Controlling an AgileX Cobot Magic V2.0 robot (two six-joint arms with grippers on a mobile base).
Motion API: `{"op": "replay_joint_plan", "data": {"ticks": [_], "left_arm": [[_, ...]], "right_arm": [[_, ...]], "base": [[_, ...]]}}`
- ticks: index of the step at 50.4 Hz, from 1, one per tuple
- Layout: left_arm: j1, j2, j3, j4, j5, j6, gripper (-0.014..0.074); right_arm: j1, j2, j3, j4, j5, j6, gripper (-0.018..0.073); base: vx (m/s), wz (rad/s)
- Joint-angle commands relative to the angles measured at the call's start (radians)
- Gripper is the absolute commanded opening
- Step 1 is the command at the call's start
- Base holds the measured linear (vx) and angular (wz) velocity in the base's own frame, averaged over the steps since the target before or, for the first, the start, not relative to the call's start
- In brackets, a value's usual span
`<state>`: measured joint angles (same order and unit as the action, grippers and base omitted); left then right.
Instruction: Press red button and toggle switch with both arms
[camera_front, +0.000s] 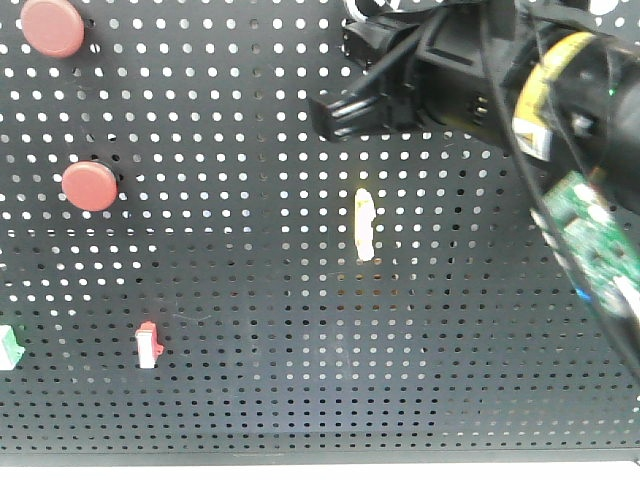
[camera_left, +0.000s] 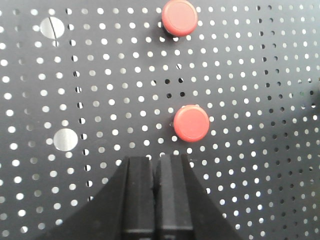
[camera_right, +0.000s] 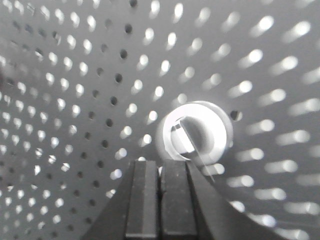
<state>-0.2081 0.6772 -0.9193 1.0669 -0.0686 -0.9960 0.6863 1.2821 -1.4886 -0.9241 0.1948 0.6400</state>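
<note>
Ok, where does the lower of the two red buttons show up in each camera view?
Exterior front-facing: lower red button at the left, below the upper red button.
Left wrist-mounted: lower red button right of centre, under the upper red button.
Right wrist-mounted: not in it.
Shared landmark: the black perforated panel, filling all three views.

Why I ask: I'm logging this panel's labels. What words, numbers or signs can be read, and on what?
No text is legible in any view.
Yellow-and-white band on the arm: dark print, too blurred to read.
Green circuit board: any markings too small to read.
Pale yellow strip on the panel: blurred, no letters show.
Red buttons: plain, no marks.
</note>
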Motion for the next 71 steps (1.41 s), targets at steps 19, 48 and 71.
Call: {"op": "replay_joint_plan", "data": {"ticks": [19,48,71], "left_arm": [[-0.002,0.003,-0.024,-0.014,-0.029,-0.014,0.0000],[-0.002,0.003,-0.024,-0.014,-0.029,-0.014,0.0001],[-0.002,-0.306,0.324,-0.682,0.307,0.842,0.0001]], "right_arm": [[-0.010,-0.363,0.300,-0.072,-0.017,-0.015,-0.0003],[-0.010,-0.377,0.356,-0.066,-0.001,-0.013,-0.0003],[-0.010,-0.377,0.356,-0.066,-0.001,-0.013,-0.0003]], "base": [[0.00,0.00],[0.00,0.00],[0.00,0.00]]}}
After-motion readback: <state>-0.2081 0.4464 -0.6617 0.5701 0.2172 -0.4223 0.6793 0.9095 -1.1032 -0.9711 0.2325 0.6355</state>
